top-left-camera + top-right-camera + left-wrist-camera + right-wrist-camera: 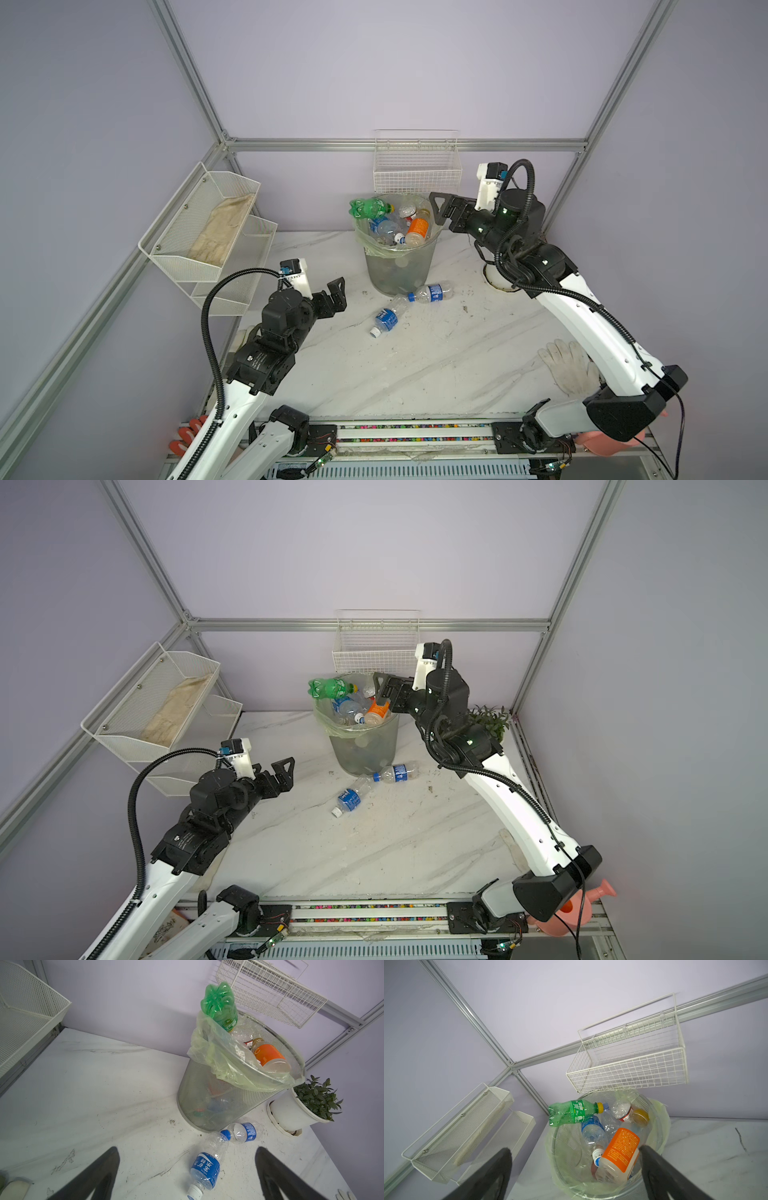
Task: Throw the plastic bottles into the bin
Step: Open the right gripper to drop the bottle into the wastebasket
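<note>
Bottles (620, 1153) fill the bin (399, 270) beneath the wide-spread, empty right fingers (488, 1178); left fingers (95, 1178) equally wide, empty, two blue-labelled bottles (205, 1169) ahead on the surface (104, 1095).

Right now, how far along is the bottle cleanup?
Mostly done: the bin is piled to its rim with bottles, a green bottle and an orange-label bottle on top. Nothing is in hand: the right gripper hangs open over the bin, the left gripper open above the table. Left: the far blue-label bottle and the near blue-label bottle, lying by the bin's base.
</note>
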### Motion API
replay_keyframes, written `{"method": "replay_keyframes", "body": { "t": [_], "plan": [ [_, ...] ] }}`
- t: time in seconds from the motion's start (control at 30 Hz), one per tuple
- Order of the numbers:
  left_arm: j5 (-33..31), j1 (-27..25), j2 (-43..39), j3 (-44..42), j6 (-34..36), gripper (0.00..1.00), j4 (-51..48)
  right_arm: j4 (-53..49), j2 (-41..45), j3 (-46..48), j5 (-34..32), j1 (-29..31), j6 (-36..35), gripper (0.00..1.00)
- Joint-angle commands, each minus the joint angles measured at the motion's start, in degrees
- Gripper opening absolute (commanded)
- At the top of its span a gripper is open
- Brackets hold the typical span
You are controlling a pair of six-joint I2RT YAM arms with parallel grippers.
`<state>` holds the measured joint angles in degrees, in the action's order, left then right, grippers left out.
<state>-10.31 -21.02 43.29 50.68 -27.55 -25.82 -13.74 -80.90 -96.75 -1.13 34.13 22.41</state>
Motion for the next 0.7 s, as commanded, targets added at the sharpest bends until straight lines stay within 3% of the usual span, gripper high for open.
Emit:
{"method": "replay_keyframes", "body": {
  "t": [0.0, 0.67],
  "plan": [
    [2.16, 0.22, -0.59, -0.16, -0.84, 1.0, 2.27, 1.33, 1.68, 3.23, -0.05, 0.04, 0.38, 0.97],
    [17.51, -0.1, 10.72, -6.11, -3.21, 1.0, 9.27, 1.24, 8.37, 14.5, -4.38, -0.1, 2.48, 0.97]
  ]
}}
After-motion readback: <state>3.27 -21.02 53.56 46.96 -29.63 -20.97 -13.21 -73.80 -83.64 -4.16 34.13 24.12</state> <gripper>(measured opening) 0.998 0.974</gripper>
